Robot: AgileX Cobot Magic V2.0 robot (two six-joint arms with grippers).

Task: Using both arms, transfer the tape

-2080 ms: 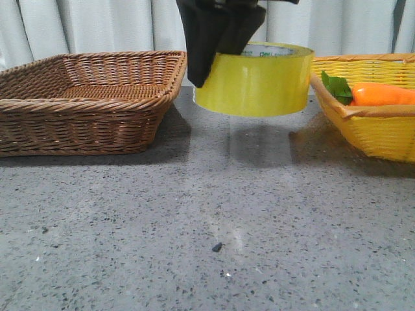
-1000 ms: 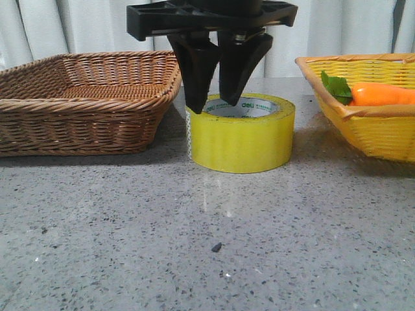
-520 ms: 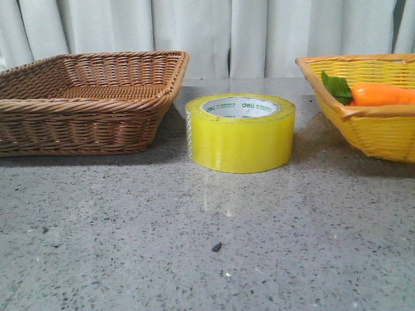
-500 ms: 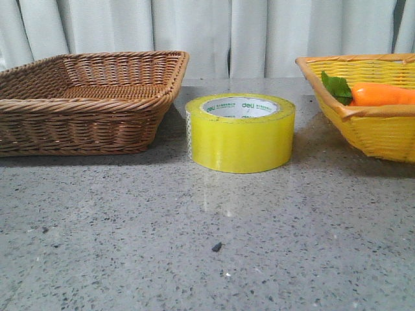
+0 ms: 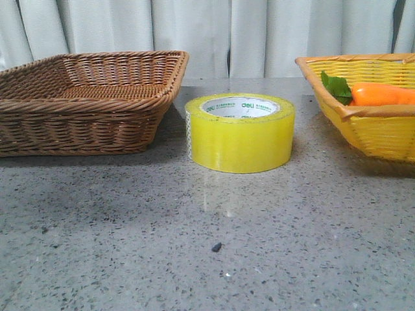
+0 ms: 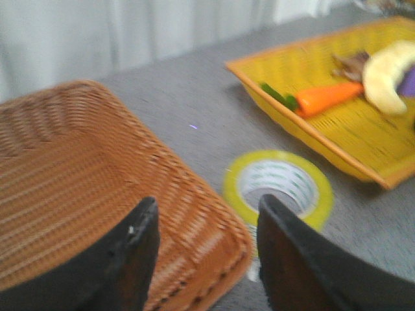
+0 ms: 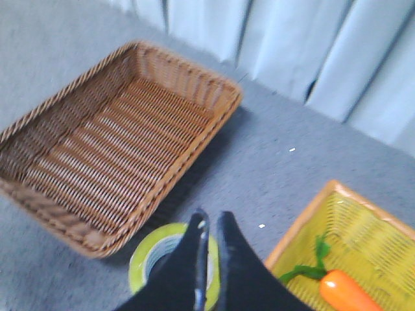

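Note:
The yellow tape roll (image 5: 240,136) lies flat on the grey table between the two baskets, its white core with green lettering facing up. No gripper shows in the front view. In the left wrist view my left gripper (image 6: 207,207) is open and empty, above the brown basket's corner, with the tape (image 6: 279,160) just beyond one finger. In the right wrist view my right gripper (image 7: 213,217) is high above the tape (image 7: 144,262), its jaws nearly together with nothing between them.
A brown wicker basket (image 5: 91,110) stands to the left of the tape and shows nothing inside. A yellow basket (image 5: 369,133) on the right holds an orange carrot (image 5: 382,94); the left wrist view also shows a banana (image 6: 386,65) in it.
A gripper lowered the tape from the air onto the table, let go of it and rose out of the front view. The tape has stayed still since.

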